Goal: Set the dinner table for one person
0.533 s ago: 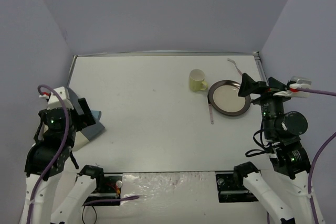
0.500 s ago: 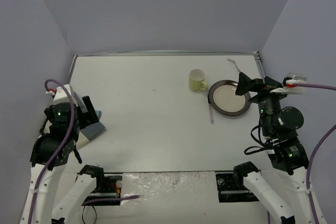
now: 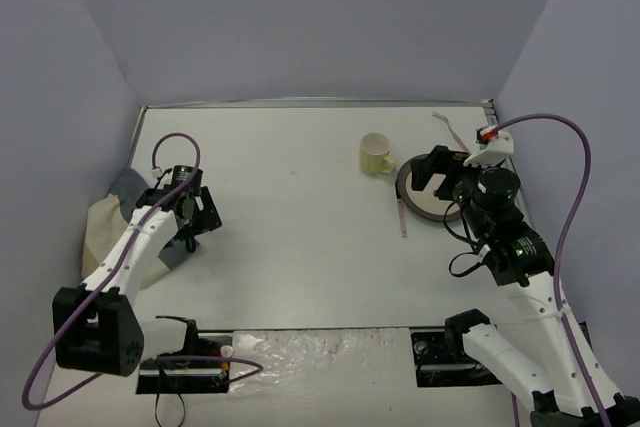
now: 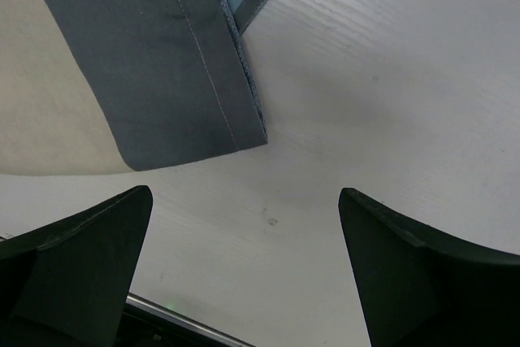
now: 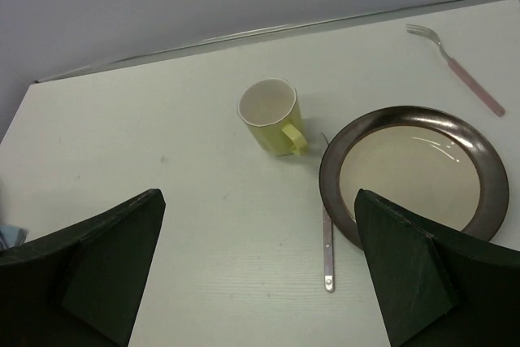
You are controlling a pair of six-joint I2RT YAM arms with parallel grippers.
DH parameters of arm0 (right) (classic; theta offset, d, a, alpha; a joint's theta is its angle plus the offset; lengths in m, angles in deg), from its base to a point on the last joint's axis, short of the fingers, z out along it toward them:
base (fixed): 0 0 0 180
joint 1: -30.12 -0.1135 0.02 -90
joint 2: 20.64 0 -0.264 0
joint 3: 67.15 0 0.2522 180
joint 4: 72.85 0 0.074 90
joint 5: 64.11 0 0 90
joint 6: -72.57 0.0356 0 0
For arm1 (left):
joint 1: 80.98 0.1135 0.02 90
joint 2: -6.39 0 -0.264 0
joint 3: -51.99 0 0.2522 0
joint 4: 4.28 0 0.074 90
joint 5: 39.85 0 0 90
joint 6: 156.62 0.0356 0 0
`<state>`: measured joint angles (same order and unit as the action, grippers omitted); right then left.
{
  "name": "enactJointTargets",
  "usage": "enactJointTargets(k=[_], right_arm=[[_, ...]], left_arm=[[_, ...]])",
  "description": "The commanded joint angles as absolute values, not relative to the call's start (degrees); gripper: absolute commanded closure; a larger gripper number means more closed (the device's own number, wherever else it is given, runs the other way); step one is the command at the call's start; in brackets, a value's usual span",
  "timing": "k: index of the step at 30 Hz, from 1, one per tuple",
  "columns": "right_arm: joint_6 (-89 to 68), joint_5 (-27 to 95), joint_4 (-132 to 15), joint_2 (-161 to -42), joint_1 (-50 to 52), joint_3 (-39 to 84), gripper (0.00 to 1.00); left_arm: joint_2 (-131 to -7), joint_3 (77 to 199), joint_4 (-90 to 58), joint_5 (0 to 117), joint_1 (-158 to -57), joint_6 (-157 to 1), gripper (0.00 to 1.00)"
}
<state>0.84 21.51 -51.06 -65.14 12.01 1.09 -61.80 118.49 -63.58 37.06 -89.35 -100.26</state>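
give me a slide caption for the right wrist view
Open right gripper faces a yellow mug, dark-rimmed plate and fork.

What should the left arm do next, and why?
Probably lower the open left pincer onto the near corner of the cloth mat and close on it. The pincer hangs over bare table just beside that corner, and the mat lies at the table's left edge, far from the plate.

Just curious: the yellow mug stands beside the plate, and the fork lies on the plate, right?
Not quite. The fork lies on the dinner table apart from the plate, not on it, as the right wrist view shows. The mug does stand beside the plate.
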Motion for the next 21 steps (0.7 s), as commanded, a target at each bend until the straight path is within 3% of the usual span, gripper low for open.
enactJointTargets(k=[1, 13, 21], right_arm=[[2.58, 26.45, -54.66, -64.39, 11.48, -0.32, 0.0], [1.91, 28.19, -54.78, -60.86, 11.4, -3.84, 0.0], [1.64, 27.56, -55.05, -59.49, 11.13, -4.88, 0.0]], left_arm=[[-68.92, 121.15, -58.25, 38.48, -86.91, -104.91, 0.03], [-83.07, 122.7, -55.93, 32.02, -85.55, -110.6, 0.05], [-85.37, 122.26, -57.87, 27.55, -85.55, -112.42, 0.15]])
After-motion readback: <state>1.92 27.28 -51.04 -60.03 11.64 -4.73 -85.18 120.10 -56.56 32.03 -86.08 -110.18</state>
